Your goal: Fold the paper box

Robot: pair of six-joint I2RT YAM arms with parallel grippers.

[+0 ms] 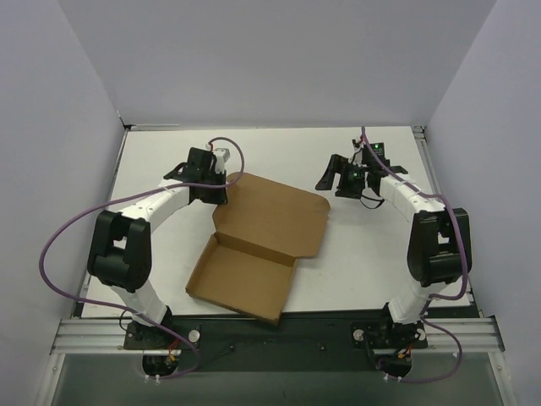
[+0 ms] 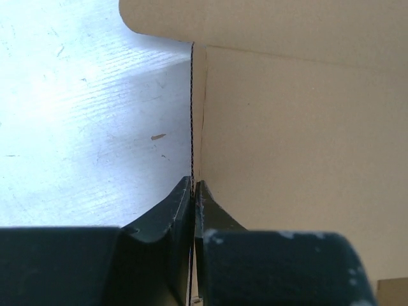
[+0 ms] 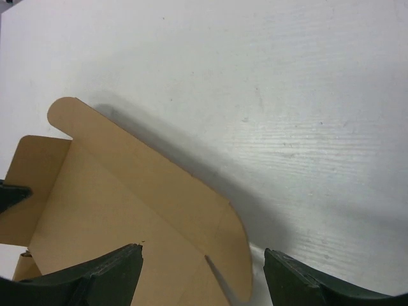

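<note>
The paper box (image 1: 258,245) is plain brown cardboard in the middle of the table: a shallow tray with raised walls near me and an open lid panel with rounded flaps behind it. My left gripper (image 1: 218,191) is shut on the upright left flap of the lid; in the left wrist view the fingertips (image 2: 193,191) pinch the thin cardboard edge (image 2: 197,115). My right gripper (image 1: 331,179) is open and empty, just beyond the lid's far right corner. In the right wrist view its gripper (image 3: 203,271) hangs over the rounded lid flap (image 3: 159,191).
The white table (image 1: 355,254) is boxed in by grey walls at left, back and right. A metal rail (image 1: 279,334) runs along the near edge by the arm bases. Purple cables loop from both arms.
</note>
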